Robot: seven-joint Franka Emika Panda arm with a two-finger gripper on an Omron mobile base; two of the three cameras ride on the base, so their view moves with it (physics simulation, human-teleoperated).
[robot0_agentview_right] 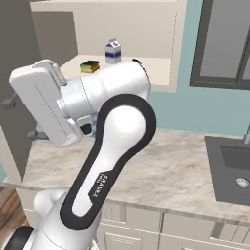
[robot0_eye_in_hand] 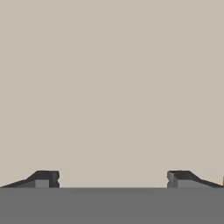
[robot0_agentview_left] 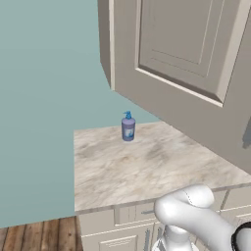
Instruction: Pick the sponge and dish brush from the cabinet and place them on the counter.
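Observation:
The cabinet (robot0_agentview_right: 146, 29) hangs open above the counter (robot0_agentview_right: 185, 171), its door (robot0_agentview_left: 186, 44) swung out over the stone slab. A yellow-and-green sponge (robot0_agentview_right: 90, 66) lies on the cabinet shelf, left of a milk carton (robot0_agentview_right: 113, 51). The dish brush is hidden; a small dark bit (robot0_agentview_right: 135, 61) shows over my arm's elbow and I cannot tell what it is. My hand (robot0_agentview_right: 39, 102) is raised at the left, below the shelf, pointing toward the door. In the hand view my gripper (robot0_eye_in_hand: 113, 178) is open, its fingertips (robot0_eye_in_hand: 46, 178) far apart with nothing between them, facing a plain beige surface.
A blue soap bottle (robot0_agentview_left: 128, 126) stands at the back of the counter (robot0_agentview_left: 147, 166). A sink (robot0_agentview_right: 234, 171) is set into the counter at the right, under a window (robot0_agentview_right: 224, 44). Low drawers (robot0_agentview_left: 127, 215) run under the counter's edge, with wooden floor (robot0_agentview_left: 39, 235) to the left.

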